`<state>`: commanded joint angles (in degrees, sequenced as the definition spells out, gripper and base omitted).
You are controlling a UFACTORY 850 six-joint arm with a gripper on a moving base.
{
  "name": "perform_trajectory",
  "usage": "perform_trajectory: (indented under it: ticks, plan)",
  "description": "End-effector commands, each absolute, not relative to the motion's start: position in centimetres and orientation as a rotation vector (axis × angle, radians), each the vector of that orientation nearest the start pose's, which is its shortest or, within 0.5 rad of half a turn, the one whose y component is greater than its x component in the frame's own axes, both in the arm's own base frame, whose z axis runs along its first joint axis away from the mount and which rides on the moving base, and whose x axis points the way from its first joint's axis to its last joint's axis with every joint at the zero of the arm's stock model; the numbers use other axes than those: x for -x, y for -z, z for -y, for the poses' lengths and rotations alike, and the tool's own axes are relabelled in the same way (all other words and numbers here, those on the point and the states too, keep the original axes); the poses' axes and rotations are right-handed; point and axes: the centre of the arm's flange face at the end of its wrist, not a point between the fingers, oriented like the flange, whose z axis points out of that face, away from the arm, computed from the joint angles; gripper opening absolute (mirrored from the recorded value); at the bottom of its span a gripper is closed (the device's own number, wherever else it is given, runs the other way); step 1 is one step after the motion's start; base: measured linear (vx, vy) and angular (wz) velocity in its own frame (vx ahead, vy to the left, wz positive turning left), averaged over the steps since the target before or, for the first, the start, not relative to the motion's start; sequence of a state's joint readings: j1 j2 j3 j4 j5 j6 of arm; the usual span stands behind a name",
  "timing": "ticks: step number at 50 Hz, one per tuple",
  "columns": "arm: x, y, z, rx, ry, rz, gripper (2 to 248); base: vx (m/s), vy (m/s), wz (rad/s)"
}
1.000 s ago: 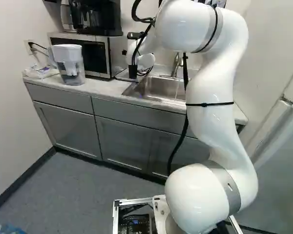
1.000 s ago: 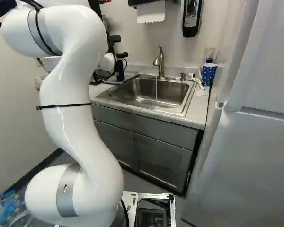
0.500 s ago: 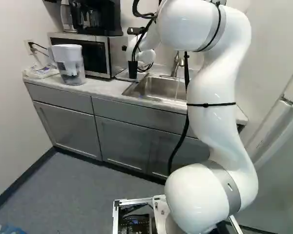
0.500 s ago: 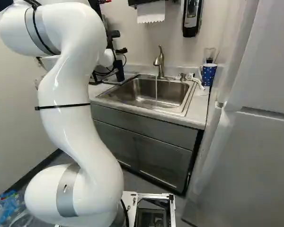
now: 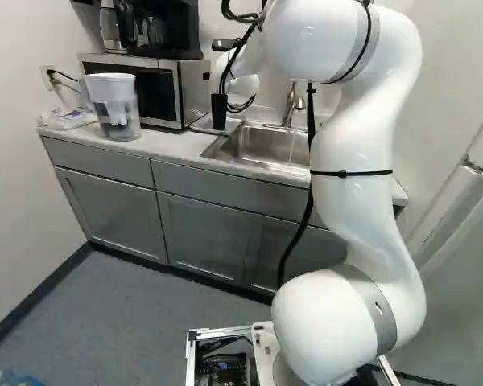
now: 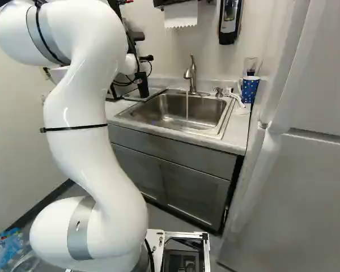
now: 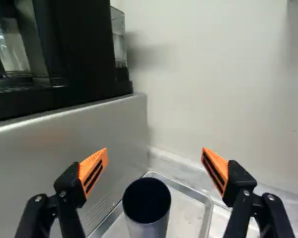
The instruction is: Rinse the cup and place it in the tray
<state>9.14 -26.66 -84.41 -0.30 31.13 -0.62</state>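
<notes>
Wrist view shows me the gripper [image 6: 147,58] released, its fingers [image 7: 94,171] spread wide. Below the gap between them, touching neither, the dark cup [image 7: 147,203] stands upright in the tray [image 7: 204,201], beside the microwave [image 7: 109,131].

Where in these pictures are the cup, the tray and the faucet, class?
Cup [image 7: 147,206], wrist view: on its dark inside.
Tray [image 7: 186,213], wrist view: on its bare floor.
Faucet [image 6: 193,81], right base view: on its upright body.
</notes>
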Motion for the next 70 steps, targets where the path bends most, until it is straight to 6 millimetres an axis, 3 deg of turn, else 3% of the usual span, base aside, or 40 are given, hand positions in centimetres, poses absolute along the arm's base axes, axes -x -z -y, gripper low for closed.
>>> perform_trajectory:
  ticks: [41, 70]
  plan:
    - [-69.3, -64.5, -7.7, 2.259, 2.082, 0.144, 247, 0.000, 0.000, 0.000]
    - [-69.2, -64.3, -4.8, 2.310, 2.071, 0.100, 247, 0.000, 0.000, 0.000]
